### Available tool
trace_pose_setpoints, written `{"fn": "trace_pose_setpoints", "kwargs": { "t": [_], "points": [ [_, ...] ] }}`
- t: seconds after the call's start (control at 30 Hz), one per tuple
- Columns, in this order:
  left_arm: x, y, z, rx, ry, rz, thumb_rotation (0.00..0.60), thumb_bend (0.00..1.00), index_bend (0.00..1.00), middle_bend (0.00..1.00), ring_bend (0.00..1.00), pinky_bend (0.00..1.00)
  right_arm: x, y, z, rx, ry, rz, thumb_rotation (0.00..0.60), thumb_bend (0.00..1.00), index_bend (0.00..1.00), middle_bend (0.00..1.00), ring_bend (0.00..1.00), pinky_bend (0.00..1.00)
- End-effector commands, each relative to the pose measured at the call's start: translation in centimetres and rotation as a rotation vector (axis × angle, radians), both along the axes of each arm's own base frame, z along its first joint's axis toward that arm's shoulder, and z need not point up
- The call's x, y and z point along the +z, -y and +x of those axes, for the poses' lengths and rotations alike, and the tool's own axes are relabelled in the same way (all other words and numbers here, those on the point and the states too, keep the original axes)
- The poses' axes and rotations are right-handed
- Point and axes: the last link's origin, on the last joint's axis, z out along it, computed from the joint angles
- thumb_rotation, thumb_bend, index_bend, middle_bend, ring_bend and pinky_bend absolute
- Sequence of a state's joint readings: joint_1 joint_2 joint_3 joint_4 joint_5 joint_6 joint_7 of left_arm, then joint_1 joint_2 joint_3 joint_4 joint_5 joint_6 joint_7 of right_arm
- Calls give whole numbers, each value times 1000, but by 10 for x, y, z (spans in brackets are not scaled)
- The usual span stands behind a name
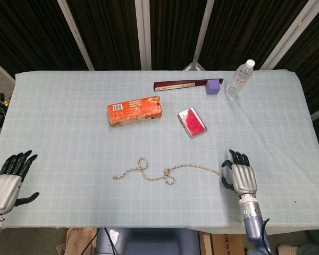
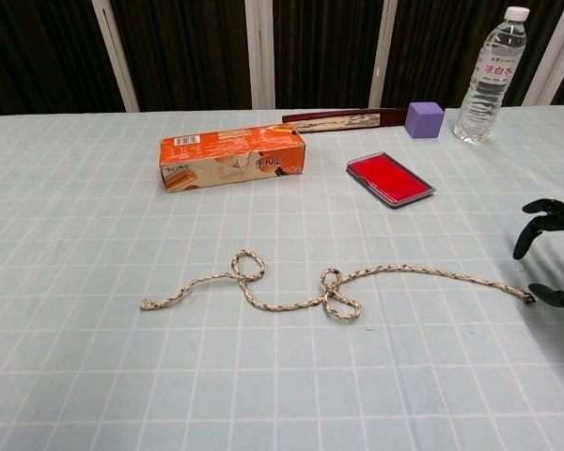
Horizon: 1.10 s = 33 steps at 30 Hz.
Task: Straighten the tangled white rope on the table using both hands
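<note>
The white rope (image 1: 167,172) (image 2: 331,287) lies across the near middle of the table with two small loops in it. Its right end reaches toward my right hand (image 1: 241,178) (image 2: 550,254), which hovers open just beside that end with fingers spread and nothing in it. The thumb sits close to the rope tip; contact cannot be told. My left hand (image 1: 8,181) stays open at the table's near left edge, far from the rope's left end, and does not appear in the chest view.
An orange box (image 1: 135,110) lies behind the rope. Right of it sits a red pad (image 1: 192,121). Along the back are a dark red flat stick (image 1: 179,84), a purple cube (image 1: 213,86) and a water bottle (image 1: 239,79). Light checked cloth covers the table (image 1: 69,133).
</note>
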<state>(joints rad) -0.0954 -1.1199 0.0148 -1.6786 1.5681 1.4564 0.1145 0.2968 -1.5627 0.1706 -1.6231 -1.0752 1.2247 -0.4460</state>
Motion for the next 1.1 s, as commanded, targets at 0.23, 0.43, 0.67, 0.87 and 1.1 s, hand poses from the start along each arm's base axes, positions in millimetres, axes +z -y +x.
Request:
{"fn": "trace_pose_setpoints", "kwargs": {
  "t": [0.23,0.43,0.67,0.87,1.1],
  "points": [
    [-1,-1,0,0,2,3,600,1,0,0,0,0,-16,1,3,-14,11,-4,600,371,476,140,0,0],
    [0,-2,-1,7,4,4,600,2,0,0,0,0,-24,3,4,-22,5,-9,600,371,476,140,0,0],
    [0,-3,-1,8,9,5,600,1,0,0,0,0,-30,4,3,-33,4,-3,600,371,475,140,0,0],
    [1,-3,-1,5,11,6,600,1,0,0,0,0,-34,5,1,-47,11,0,600,371,509,148,0,0],
    [0,-3,0,6,13,4,600,2,0,0,0,0,-36,2,0,-54,27,14,600,414,550,154,0,0]
  ]
}}
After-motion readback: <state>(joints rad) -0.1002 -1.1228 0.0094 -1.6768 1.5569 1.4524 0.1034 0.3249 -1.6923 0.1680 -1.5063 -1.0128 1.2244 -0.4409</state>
